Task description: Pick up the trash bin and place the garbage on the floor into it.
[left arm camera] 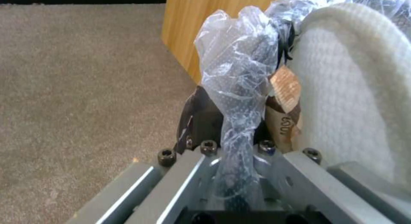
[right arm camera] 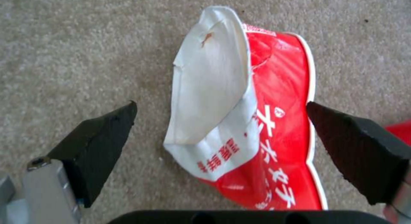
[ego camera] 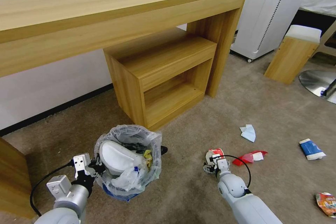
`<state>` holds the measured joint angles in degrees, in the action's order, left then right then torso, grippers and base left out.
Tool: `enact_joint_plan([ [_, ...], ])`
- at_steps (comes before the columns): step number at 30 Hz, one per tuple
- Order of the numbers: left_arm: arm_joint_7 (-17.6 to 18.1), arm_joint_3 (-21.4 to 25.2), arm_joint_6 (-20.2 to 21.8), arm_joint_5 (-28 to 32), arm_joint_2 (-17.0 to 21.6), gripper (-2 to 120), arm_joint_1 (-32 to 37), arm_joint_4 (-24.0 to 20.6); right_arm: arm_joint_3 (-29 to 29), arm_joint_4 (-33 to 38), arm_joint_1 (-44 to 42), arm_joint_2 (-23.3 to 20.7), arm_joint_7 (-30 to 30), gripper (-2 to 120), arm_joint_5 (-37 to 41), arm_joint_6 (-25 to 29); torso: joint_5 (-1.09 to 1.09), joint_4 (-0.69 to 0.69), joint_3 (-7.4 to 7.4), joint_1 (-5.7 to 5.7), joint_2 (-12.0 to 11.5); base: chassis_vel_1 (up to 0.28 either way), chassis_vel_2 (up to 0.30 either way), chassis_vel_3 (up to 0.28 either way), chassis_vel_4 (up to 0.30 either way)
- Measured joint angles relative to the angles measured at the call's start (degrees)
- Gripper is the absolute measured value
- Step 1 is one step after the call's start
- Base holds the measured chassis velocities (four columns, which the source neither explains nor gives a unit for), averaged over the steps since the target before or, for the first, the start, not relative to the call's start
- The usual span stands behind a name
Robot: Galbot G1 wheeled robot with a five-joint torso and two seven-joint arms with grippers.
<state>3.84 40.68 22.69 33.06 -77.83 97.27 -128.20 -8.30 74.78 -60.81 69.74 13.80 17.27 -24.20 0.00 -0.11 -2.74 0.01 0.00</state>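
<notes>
Beige carpet [ego camera: 196, 196] lies under both arms. Right gripper [right arm camera: 220, 121] hovers spread wide, its jaws either side of a red-and-white wrapper [right arm camera: 257, 121]. Left gripper [left arm camera: 233, 143] is clamped on the trash bin [ego camera: 127, 161] by its bagged rim; a white slipper [ego camera: 117, 157] sits inside.

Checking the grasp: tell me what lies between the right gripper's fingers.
The red-and-white wrapper, crumpled on the carpet, lies between the open right gripper's fingers, in the right wrist view.

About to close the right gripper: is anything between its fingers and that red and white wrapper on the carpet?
Nothing visible. The right gripper is open, one finger on each side of the red and white wrapper, only bare carpet in the gaps.
</notes>
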Motion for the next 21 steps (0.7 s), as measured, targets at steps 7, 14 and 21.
enact_joint_plan([
  [7, 0.00, 0.09, -0.06, 0.04, -0.03, 1, 0.03, -0.05, -0.10, -1.23, 0.75, 0.18, -0.08, 100, 0.15, 0.17, 0.00, 0.00, 0.00, 0.00, 0.00, 0.000, 0.000, 0.000, 0.000],
  [14, 0.00, 0.10, -0.07, 0.04, -0.14, 1, 0.42, -0.62, -0.15, -2.59, 1.46, 0.73, -0.32, 100, 0.16, 0.31, 0.00, 0.00, 0.01, 0.00, 0.00, 0.000, 0.000, 0.000, 0.000],
  [21, 0.05, 0.39, -0.07, 0.04, -0.15, 1, 0.72, -1.01, -0.04, -5.67, 2.48, 1.87, -0.85, 100, -0.20, 0.81, 0.00, 0.00, 0.01, 0.00, 0.00, 0.000, 0.000, 0.000, 0.000],
])
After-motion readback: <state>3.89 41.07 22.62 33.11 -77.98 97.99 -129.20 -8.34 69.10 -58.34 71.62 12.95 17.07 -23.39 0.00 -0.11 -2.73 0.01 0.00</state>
